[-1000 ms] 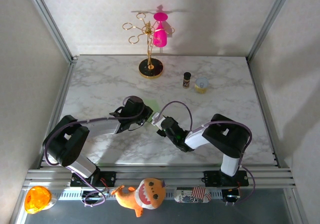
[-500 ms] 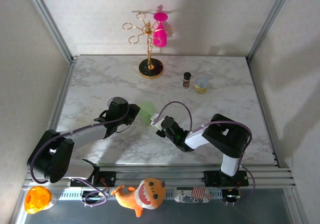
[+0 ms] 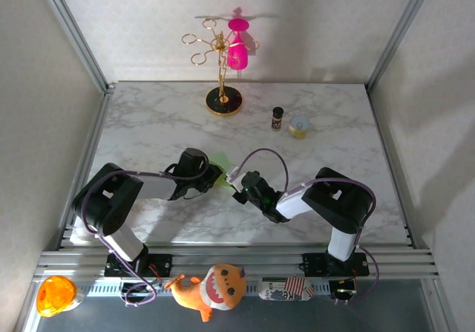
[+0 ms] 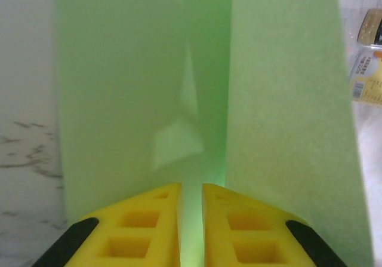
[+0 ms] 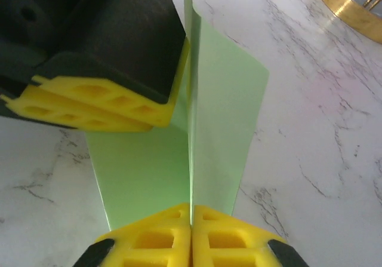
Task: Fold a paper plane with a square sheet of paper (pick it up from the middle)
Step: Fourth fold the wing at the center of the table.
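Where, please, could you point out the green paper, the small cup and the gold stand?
green paper (image 5: 224,117): right wrist view, on its right-hand flap.
small cup (image 3: 299,126): top external view, on its top.
gold stand (image 3: 223,101): top external view, on its round base.

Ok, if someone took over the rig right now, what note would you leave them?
Left gripper: shut on the green paper, pinching its middle crease.
Right gripper: shut on the same crease, facing the left one.
Paper: at the middle of the table, folded upward, two flaps spreading from the crease.
Done: middle crease.
Left: nose and wing folds; no dart shape yet.
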You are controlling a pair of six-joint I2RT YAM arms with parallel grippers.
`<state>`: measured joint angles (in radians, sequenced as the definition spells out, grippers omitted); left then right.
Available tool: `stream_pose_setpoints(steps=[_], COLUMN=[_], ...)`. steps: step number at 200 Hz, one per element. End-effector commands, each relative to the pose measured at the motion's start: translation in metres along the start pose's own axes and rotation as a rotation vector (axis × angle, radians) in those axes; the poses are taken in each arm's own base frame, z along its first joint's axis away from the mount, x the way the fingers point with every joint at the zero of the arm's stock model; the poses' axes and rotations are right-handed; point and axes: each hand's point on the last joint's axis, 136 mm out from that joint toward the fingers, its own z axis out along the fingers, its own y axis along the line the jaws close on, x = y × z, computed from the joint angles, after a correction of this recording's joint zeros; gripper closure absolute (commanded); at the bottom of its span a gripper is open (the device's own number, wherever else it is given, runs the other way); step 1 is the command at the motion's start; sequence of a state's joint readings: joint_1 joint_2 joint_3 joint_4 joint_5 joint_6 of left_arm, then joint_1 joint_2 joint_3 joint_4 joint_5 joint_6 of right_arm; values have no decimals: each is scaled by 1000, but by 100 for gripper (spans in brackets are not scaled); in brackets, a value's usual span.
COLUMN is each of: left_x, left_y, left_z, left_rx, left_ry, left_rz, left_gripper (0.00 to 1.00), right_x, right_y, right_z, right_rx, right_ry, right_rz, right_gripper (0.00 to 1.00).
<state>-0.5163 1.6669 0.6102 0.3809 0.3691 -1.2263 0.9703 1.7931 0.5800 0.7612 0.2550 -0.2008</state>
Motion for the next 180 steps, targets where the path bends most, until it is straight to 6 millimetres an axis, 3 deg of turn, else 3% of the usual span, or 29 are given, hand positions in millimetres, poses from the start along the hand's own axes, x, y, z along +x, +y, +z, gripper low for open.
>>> stream_pose_setpoints(steps=[1,55,180], left_x=[2,5,2], left_y=[-5,11,13], left_z=[2,4,2], left_rx=[10,-54,-82], left_ry=[8,0,-17], left_rz=[33,39,60], left_gripper=[83,87,98], right_x=[-2,1,9], right_y=[-1,4,15], right_z=[-2,-2,5], right_rx=[-17,-57,-204], right_ry=[4,27,95], right_rz=[37,80,254], right_gripper=[89,86,90])
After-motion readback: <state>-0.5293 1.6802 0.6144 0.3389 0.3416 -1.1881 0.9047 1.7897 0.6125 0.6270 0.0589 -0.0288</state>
